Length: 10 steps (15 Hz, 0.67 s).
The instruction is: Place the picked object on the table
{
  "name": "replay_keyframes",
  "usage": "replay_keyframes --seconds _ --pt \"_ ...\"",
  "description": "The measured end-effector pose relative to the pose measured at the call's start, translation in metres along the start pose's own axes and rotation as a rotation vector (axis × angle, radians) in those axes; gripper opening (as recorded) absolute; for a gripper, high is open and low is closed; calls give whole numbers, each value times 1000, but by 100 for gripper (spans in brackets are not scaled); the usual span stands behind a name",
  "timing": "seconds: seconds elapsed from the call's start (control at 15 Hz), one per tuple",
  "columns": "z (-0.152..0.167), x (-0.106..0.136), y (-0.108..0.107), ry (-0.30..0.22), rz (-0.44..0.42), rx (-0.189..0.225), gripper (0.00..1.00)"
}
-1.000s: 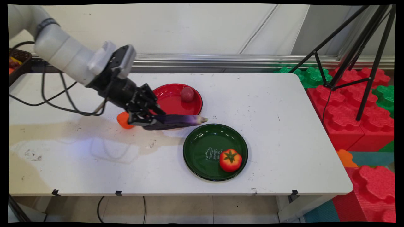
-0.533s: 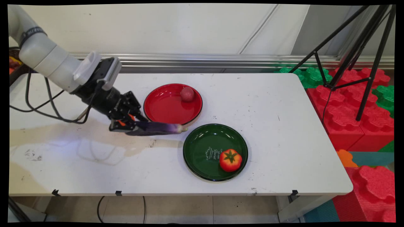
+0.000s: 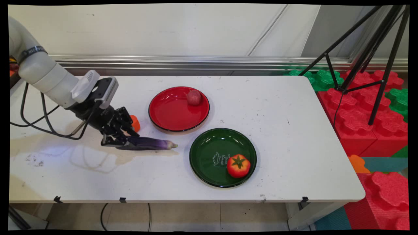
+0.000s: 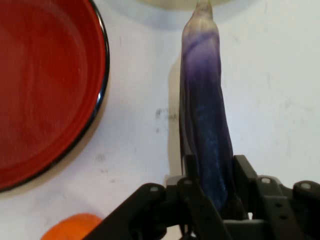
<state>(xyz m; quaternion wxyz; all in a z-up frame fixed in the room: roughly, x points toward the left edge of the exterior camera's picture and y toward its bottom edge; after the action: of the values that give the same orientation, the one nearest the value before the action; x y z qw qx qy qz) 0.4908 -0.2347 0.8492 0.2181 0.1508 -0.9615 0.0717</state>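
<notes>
1. On the left half of the white table (image 3: 277, 107): my gripper (image 3: 115, 141) sits low, fingers pinched on the thick end of a purple eggplant (image 3: 148, 143).
2. Eggplant lies roughly level, just above or on the tabletop (contact unclear in main view); pale tip points twd the green plate (image 3: 209, 143) but stops short of its rim.
3. Hand view: eggplant (image 4: 206, 135) runs straight out from betw. my fingers (image 4: 189, 172), one pad on each side; its shadow falls close alongside on the table.
4. Orange object (image 3: 134, 123) just behind my gripper, partly hidden; hand view shows its edge (image 4: 70, 227) at bottom left. Can't ID it.
5. Red plate (image 3: 169, 112) nearby, far side of the eggplant, not touching; holds a small red ball (image 3: 194, 97) nr its back rim.
6. Green plate carries a tomato (image 3: 238, 165) on its near-right part.
</notes>
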Motion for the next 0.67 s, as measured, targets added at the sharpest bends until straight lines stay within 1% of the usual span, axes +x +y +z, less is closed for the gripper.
replay_keyframes --seconds 0.27,0.33,0.67 --pt "9 -15 -3 -28 -17 -2 0" --pt "10 -18 -4 -32 -19 -3 100" --pt "13 -28 -6 -36 -48 0 100"
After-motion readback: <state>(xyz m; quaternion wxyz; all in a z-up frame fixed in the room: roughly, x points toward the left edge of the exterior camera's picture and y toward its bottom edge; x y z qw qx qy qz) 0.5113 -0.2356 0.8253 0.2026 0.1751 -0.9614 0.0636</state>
